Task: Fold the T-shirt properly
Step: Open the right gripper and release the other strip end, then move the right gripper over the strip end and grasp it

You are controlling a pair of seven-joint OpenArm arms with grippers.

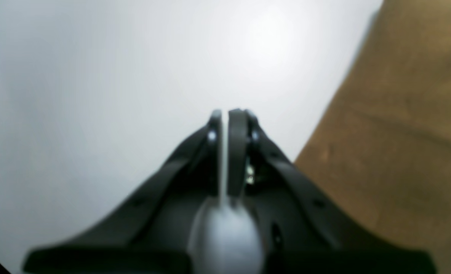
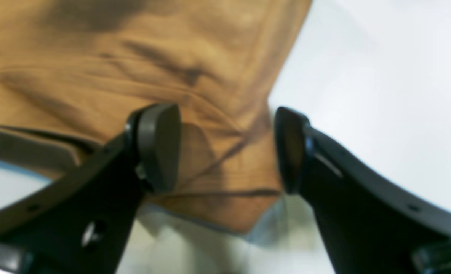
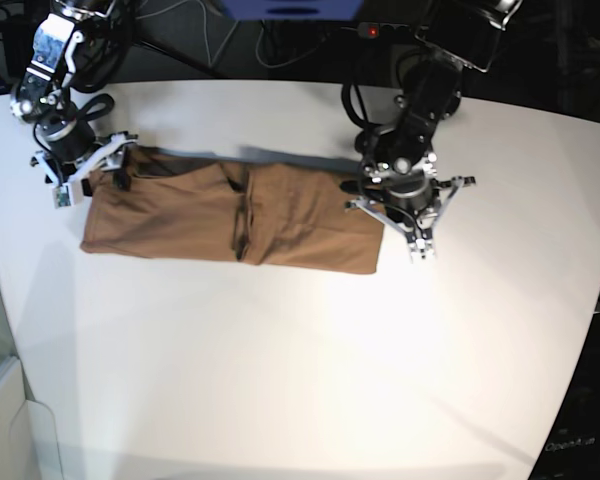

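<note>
One cloth item, two arms, one work surface — listed from the near edge of the base view outward.

White table [image 3: 280, 380]: bare matte top across the foreground, rounded edge at lower left and right; a bright patch of light falls near its middle.

T-shirt [image 3: 230, 215]: plain tan, no print, no legible label or writing. It lies flat on the table as a long horizontal band, with a vertical crease or overlap near its centre. Faint wrinkles show in the right wrist view [image 2: 134, 68], where a corner of the cloth points toward the camera.

Left gripper [image 3: 417, 243]: on the right side of the base view, just beside the shirt's right end. Its jaws are pressed together with nothing between them; the left wrist view [image 1: 225, 114] shows them over bare table, with the cloth edge [image 1: 400, 133] off to one side.

Right gripper [image 3: 80, 175]: at the shirt's left end in the base view. Jaws spread wide, straddling the cloth corner [image 2: 227, 148] — whether the pads touch the fabric cannot be told.

Background: dark cables and equipment beyond the far table edge; faint text beginning "Open" is readable at the lower right of the base view.
</note>
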